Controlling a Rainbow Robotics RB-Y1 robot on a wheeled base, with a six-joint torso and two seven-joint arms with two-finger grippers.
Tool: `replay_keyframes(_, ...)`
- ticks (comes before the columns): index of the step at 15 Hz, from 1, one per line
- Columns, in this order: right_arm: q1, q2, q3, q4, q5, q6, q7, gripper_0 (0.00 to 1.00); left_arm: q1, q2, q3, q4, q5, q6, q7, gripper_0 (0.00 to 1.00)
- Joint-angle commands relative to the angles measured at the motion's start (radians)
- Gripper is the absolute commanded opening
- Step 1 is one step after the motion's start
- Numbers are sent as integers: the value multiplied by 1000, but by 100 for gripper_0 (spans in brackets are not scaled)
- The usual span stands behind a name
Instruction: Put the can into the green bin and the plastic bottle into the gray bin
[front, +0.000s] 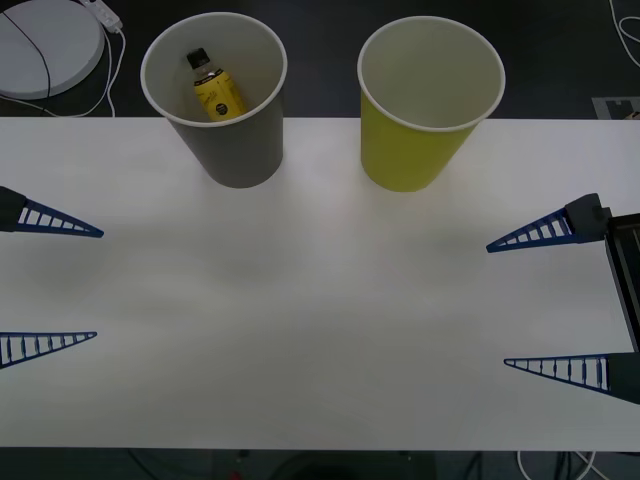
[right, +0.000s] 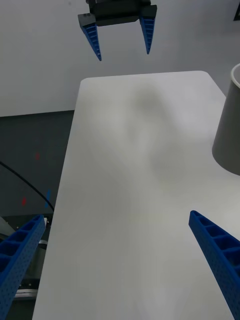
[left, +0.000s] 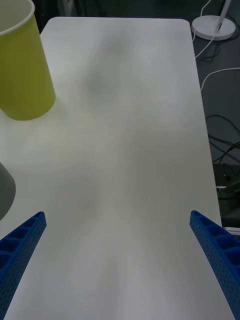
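Observation:
The gray bin (front: 240, 150) stands at the table's back left, and its wall also edges the wrist views (right: 230, 130) (left: 5, 192). Inside it lies the plastic bottle (front: 218, 92), yellow with a black cap, leaning against the wall. To its right stands the green bin (front: 405, 150) (left: 22, 75), its pale inside visible from above. The can is out of view. My left gripper (front: 100, 285) (left: 117, 213) (right: 124, 56) hovers open at the table's left edge. At the right edge my right gripper (front: 496, 306) (right: 116, 215) is open too. Neither holds anything.
The white table (front: 320, 330) stretches between the grippers and the bins. Beyond its back left corner a round white base (front: 45, 45) (left: 215, 25) with cables sits on the dark floor.

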Motion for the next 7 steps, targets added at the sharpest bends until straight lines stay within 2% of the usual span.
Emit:
replay_keyframes(1,0,0,0,0,0,0,0,100,3,0,0,0,-1,-1,-12,100)
replay_keyframes(7,0,0,0,0,0,0,0,100,6,0,0,1,-1,-1,-17,100)
